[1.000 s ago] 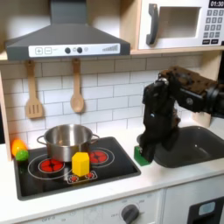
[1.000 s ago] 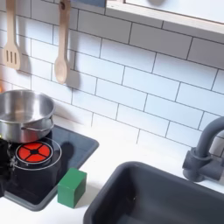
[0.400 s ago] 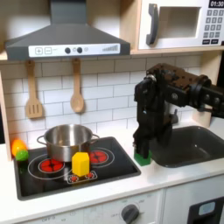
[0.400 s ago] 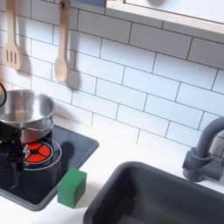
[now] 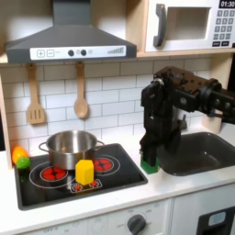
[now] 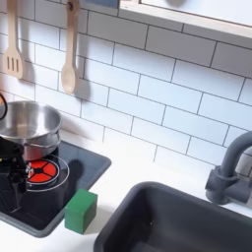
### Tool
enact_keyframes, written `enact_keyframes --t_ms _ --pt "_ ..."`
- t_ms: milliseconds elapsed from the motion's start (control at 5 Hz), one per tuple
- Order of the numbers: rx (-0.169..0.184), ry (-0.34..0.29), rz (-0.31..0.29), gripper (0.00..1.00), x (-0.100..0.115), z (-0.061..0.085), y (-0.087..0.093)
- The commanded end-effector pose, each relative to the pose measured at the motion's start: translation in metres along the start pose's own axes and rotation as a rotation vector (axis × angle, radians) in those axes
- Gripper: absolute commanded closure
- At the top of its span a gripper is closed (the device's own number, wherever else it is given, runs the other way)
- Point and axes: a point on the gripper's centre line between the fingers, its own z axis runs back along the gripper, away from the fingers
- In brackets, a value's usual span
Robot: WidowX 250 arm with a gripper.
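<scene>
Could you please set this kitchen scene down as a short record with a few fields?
gripper: pointing down in the air, clear of the green block
green block: on the counter beside the stove's corner
pot: silver, on the stove's back burner
yellow block: on the stove in front of the pot
sink: dark basin, at the first exterior view's right
wall: two wooden utensils hanging

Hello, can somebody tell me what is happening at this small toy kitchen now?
A black robot arm holds its gripper in the air, clear of a green block on the white counter, between the stove and the sink. The gripper is open, not closed on the block. On the stove stand a metal pot and a yellow block. Two wooden utensils hang on the tiled wall.
</scene>
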Motion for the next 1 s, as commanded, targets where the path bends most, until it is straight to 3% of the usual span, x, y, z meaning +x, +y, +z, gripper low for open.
enact_keyframes --t_ms 0,400,600,800 --pt "0.000 0.000 0.000 0.00 0.000 0.000 0.000" --pt "0.000 0.000 0.000 0.00 0.000 0.000 0.000" --pt "0.023 -0.005 0.018 0.00 0.002 0.001 0.003" --pt "-0.008 -0.032 0.026 0.00 0.021 -0.003 -0.001"
